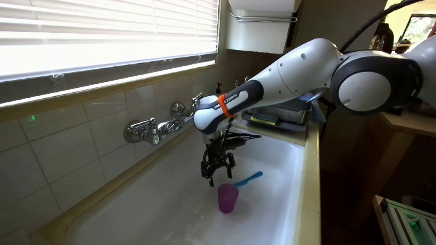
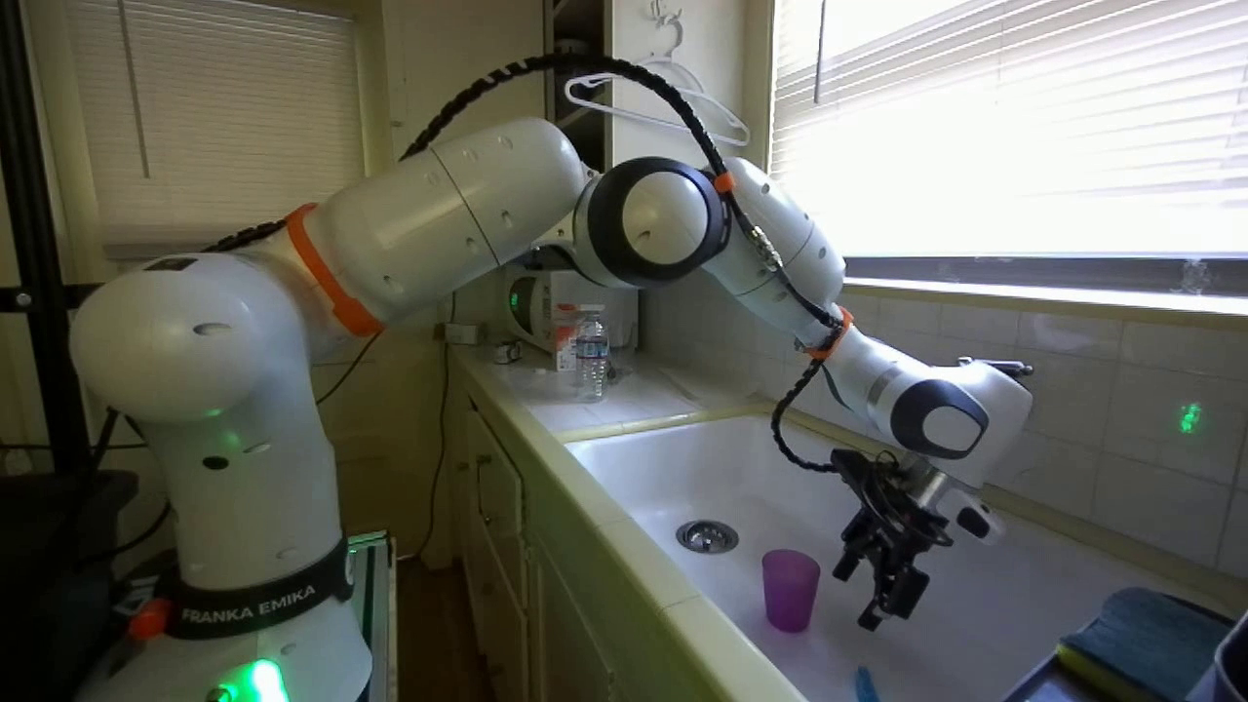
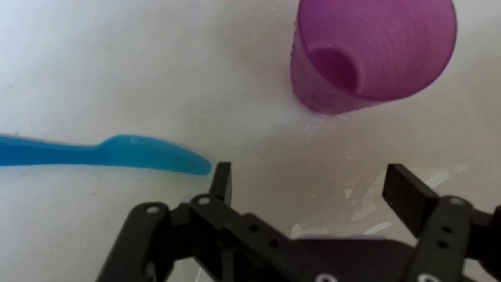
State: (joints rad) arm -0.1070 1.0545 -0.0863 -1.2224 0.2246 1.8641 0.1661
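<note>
White sink (image 1: 153, 211) with a robot arm (image 1: 299, 68) over it, seemingly at a lining-up step.
Any grip would call for shifting and lowering. The black pincer (image 3: 308, 180) is spread wide, empty, apparently touching nothing. Near it, a purple plastic tumbler (image 2: 790, 590) stands upright in the sink, outside the jaws. A blue plastic knife (image 3: 117, 152) lies flat close by, apart from the tumbler.

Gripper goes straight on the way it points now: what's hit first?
Probably the sink floor: the gripper points down at it, with the purple cup off to one side. Depth is unclear; it might clip the tip of the blue knife.
</note>
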